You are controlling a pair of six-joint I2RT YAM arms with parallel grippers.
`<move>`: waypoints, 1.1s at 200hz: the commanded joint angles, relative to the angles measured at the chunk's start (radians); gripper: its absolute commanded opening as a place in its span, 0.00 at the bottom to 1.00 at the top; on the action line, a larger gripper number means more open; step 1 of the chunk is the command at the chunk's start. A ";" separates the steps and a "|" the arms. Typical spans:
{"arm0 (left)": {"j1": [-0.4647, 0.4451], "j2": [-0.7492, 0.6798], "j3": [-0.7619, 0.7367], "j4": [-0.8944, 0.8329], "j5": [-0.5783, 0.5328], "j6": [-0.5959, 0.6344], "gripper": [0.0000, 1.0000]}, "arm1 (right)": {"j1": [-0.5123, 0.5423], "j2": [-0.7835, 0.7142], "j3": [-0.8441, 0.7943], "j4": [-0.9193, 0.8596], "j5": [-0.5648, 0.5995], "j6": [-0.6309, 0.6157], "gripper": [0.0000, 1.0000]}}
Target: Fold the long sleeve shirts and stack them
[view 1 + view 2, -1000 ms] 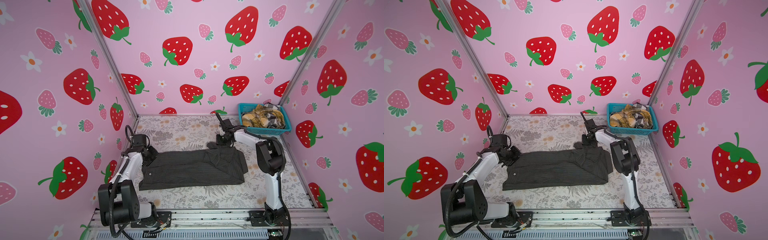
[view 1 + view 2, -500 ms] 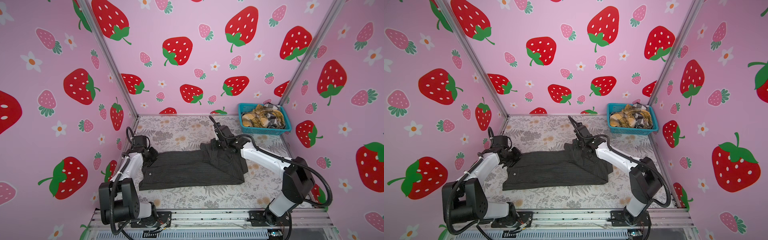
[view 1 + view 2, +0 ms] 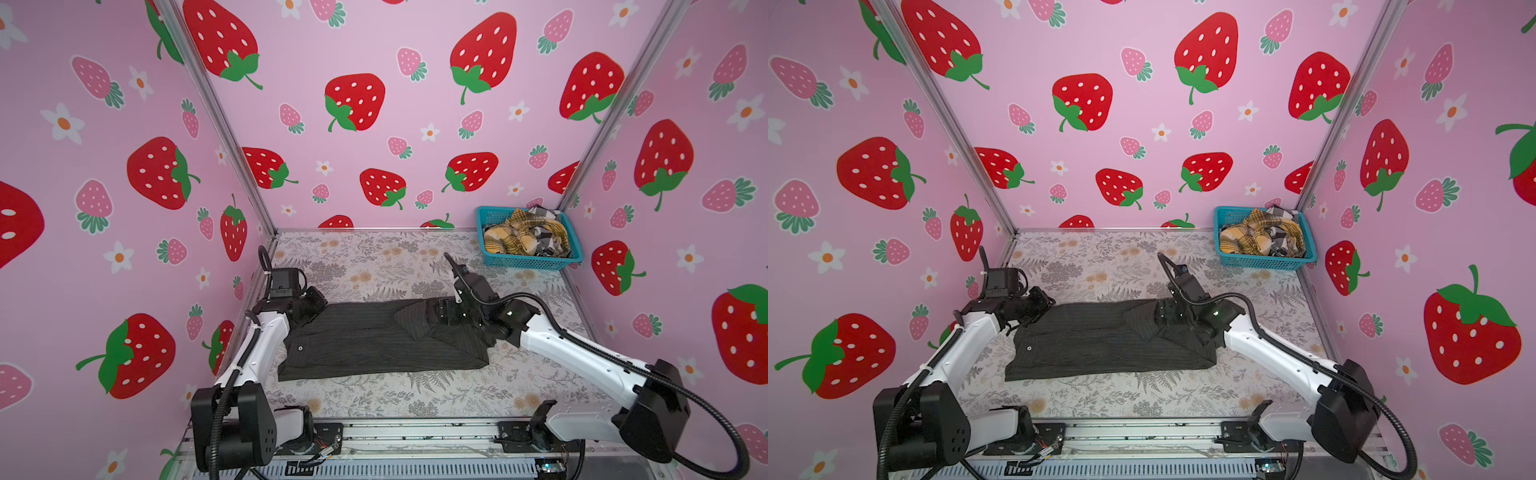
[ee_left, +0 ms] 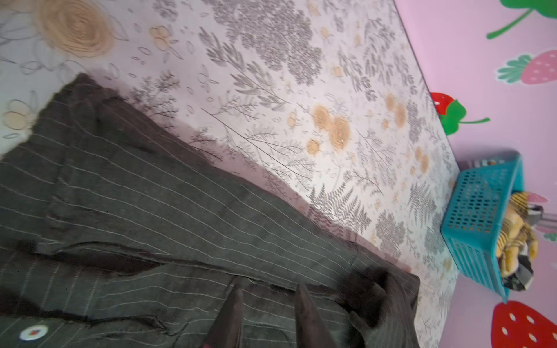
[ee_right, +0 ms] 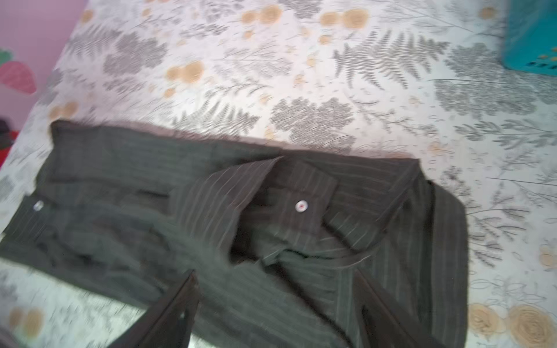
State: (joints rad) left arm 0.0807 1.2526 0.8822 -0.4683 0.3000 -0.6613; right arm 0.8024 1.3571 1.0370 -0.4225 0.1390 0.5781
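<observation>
In both top views we find the charcoal pinstriped shirt (image 3: 365, 345) lying flat across the middle of the bench (image 3: 374, 266) with a sleeve folded over its body. The left claw (image 3: 312, 308) sits at one end and the right claw (image 3: 441, 312) over the fold, likely to settle each end, while the other shirts (image 3: 515, 239) wait in the turquoise basket (image 3: 530, 262) at the far corner. The left wrist view adds that its fingers (image 4: 230, 316) stand slightly parted over the cloth, pinching nothing. The blurred right wrist view shows that claw spread wide and empty above the buttoned cuff (image 5: 301, 206).
</observation>
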 commanded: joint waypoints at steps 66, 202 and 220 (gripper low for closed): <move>-0.010 -0.063 0.041 -0.065 0.033 0.061 0.27 | -0.157 0.358 0.044 0.086 -0.302 0.025 0.55; -0.012 -0.004 0.063 -0.053 0.057 0.070 0.23 | -0.172 0.256 0.030 0.197 -0.313 -0.038 0.00; -0.013 -0.004 0.069 -0.053 0.055 0.072 0.22 | -0.163 0.204 0.054 0.178 -0.282 -0.073 0.00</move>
State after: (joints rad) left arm 0.0711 1.2484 0.9020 -0.5064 0.3454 -0.5991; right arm 0.6312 1.6592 1.0328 -0.2333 -0.1989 0.5682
